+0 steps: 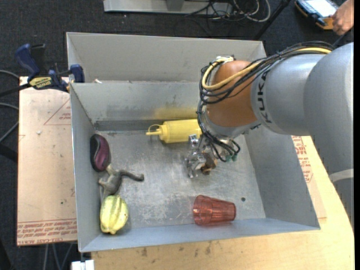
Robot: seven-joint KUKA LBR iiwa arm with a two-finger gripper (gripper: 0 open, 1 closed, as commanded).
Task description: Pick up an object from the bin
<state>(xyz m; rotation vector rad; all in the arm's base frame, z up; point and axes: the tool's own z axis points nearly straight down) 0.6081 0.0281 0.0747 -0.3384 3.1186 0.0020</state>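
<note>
My gripper (pixel 196 165) hangs low over the bin floor near the middle, just in front of a yellow bottle-like thing with a spout (pixel 175 131) that lies on its side by the back wall. A small brown thing (pixel 210 165) sits right beside the gripper's tip on its right; I cannot tell whether it is held. A red see-through cup (pixel 214 210) lies on its side near the front wall, below the gripper.
Along the left wall lie a dark purple oval thing (pixel 99 152), a grey-brown toy figure (pixel 116 179) and a yellow ridged fruit (pixel 113 214). The arm with its orange cover and cables reaches in from the right, above the bin's right half.
</note>
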